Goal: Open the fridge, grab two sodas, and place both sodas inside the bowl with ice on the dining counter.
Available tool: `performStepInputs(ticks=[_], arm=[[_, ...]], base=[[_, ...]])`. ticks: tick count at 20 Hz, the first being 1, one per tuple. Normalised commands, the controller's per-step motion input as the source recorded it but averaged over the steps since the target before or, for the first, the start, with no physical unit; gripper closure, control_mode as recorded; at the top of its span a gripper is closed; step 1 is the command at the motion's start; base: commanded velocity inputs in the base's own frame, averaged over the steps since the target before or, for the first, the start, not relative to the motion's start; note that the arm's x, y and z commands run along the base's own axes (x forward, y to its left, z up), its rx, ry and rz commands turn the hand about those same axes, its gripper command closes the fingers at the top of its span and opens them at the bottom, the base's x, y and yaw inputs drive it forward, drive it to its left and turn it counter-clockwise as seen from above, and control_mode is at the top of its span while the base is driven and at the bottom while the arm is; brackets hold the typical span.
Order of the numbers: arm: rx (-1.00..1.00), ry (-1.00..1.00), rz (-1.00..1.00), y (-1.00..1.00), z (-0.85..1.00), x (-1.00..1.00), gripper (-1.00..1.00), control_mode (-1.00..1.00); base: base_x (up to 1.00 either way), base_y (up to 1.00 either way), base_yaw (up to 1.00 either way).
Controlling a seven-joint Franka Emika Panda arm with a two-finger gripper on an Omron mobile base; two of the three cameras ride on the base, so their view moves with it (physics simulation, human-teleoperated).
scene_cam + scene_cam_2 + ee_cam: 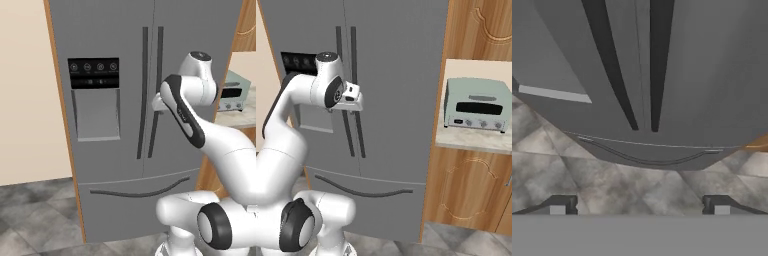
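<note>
Fridge [115, 45] doors shut; gripper [639, 206] spread wide, empty, close to the right handle [156, 90] (pointing downward); square the fingertips around that bar before clamping.

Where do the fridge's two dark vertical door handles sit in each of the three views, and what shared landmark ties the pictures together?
Left base view: the door handles run down the upper centre, partly behind the arm.
Right base view: the handles stand left of centre, crossed by the gripper.
Hand view: the handles slant from the top edge to mid-frame.
Shared landmark: the curved drawer handle just beneath them on the fridge.
</note>
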Motion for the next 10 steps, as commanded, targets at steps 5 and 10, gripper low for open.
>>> performStepInputs(ticks=[5, 10], arm=[[0.02, -0.25, 0.0, 0.0, 0.05, 0.54, -1.0, -1.0], [0.0, -0.13, 0.0, 0.0, 0.2, 0.51, -1.0, -1.0]], base=[[0.0, 0.0, 0.0], [0.0, 0.0, 0.0]])
